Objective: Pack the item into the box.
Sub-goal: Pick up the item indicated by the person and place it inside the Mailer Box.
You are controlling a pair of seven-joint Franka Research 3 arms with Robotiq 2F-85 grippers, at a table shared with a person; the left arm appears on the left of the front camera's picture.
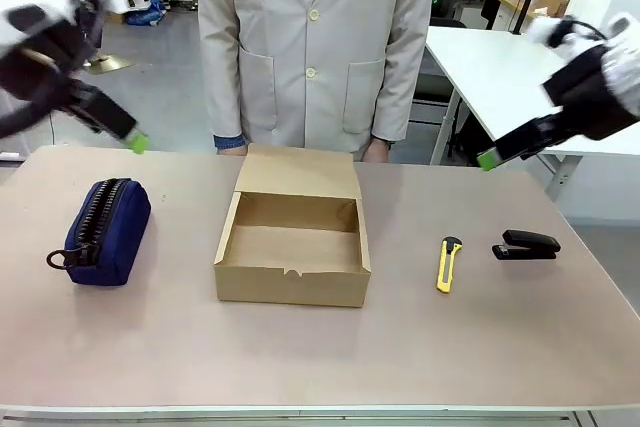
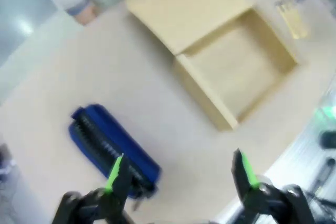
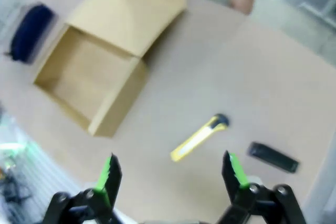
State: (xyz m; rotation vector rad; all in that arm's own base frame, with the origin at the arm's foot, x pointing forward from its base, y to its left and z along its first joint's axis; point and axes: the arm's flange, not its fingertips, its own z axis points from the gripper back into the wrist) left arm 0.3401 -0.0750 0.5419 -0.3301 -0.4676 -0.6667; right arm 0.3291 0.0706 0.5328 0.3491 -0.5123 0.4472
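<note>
Box (image 1: 290,282) open, pouch (image 1: 105,232) apart, left gripper (image 2: 179,166) blurred

Soft cloth pouch (image 1: 103,230), matt cardboard box (image 1: 292,285)

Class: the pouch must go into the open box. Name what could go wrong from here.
1. The pouch looks nearly as long as the box is deep, so it may snag on a wall.
2. It is soft and stands zip-up; the open left gripper might tip it.
3. The box could slide if pushed.
</note>
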